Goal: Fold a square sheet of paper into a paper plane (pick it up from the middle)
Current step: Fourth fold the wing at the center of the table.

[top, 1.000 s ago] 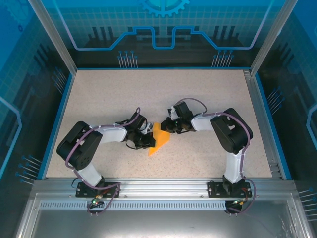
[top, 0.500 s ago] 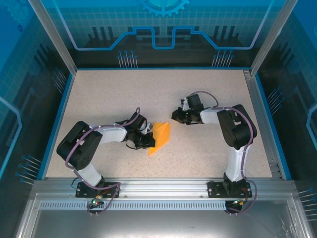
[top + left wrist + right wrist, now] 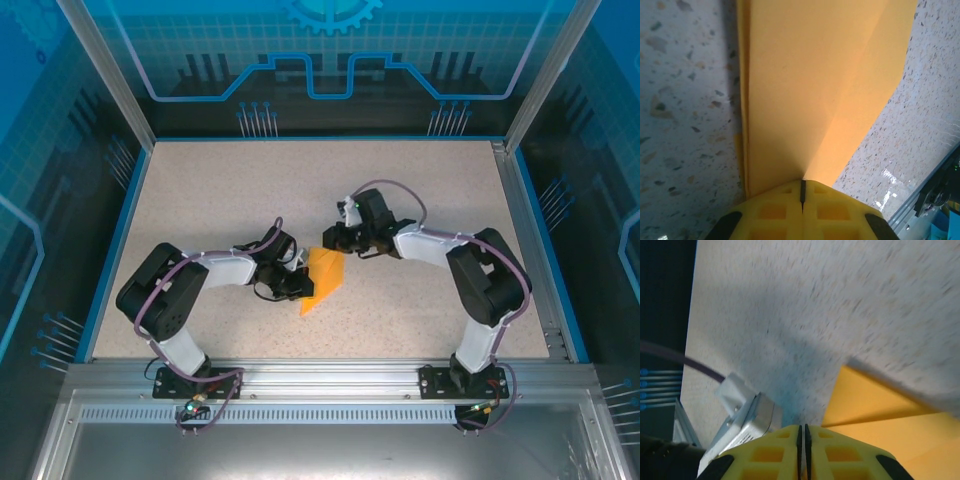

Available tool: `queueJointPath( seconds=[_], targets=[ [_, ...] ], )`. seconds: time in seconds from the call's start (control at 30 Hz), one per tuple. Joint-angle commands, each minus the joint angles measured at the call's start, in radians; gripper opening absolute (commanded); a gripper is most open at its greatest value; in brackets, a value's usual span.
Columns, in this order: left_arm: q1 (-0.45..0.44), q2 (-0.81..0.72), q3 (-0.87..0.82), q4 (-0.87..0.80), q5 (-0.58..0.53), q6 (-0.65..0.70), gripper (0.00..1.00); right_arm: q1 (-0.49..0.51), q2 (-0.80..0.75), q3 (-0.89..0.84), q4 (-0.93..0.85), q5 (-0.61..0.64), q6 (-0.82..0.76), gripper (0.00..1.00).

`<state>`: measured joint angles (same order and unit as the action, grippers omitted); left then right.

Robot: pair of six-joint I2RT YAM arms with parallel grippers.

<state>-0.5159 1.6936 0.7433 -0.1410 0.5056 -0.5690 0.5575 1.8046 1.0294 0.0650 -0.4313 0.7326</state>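
Right tool (image 3: 335, 240) is back beside the sheet of paper (image 3: 326, 270), tips slightly apart above its far corner, gripping nothing. Left tool (image 3: 297, 285) pinches the sheet's left edge, mid-counter (image 3: 220, 190). Judgement: right is placed to crease the next fold; plane unfinished.

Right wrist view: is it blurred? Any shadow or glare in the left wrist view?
Right wrist view: motion blur streaks the table and smears the far edge of the paper. Left wrist view: sharp, dark shadow left of the paper, small glare lower right.
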Motion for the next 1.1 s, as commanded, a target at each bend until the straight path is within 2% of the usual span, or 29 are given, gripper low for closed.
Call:
queueJointPath(
  seconds=[0.0, 0.23, 0.47, 0.53, 0.63, 0.83, 1.07],
  targets=[
    [-0.007, 0.052, -0.043, -0.112, -0.034, 0.004, 0.00, 0.031, 0.070, -0.026, 0.015, -0.035, 0.034, 0.12],
    [-0.007, 0.049, -0.042, -0.120, -0.039, 0.001, 0.00, 0.048, 0.151, -0.071, 0.059, -0.031, 0.064, 0.10],
    [-0.004, 0.007, -0.032, -0.140, -0.026, -0.003, 0.00, 0.038, 0.211, -0.067, -0.037, 0.062, 0.032, 0.09],
    [0.002, -0.037, -0.007, -0.143, 0.015, -0.029, 0.03, 0.038, 0.217, -0.077, -0.028, 0.059, 0.034, 0.08],
    [0.014, -0.096, 0.061, -0.200, -0.023, -0.077, 0.08, 0.038, 0.210, -0.086, -0.039, 0.074, 0.029, 0.09],
    [0.025, -0.155, 0.043, 0.055, -0.011, -0.353, 0.18, 0.038, 0.216, -0.086, -0.065, 0.097, 0.033, 0.08],
    [0.025, -0.066, 0.038, 0.148, 0.007, -0.413, 0.18, 0.036, 0.213, -0.084, -0.078, 0.105, 0.026, 0.08]
  ],
)
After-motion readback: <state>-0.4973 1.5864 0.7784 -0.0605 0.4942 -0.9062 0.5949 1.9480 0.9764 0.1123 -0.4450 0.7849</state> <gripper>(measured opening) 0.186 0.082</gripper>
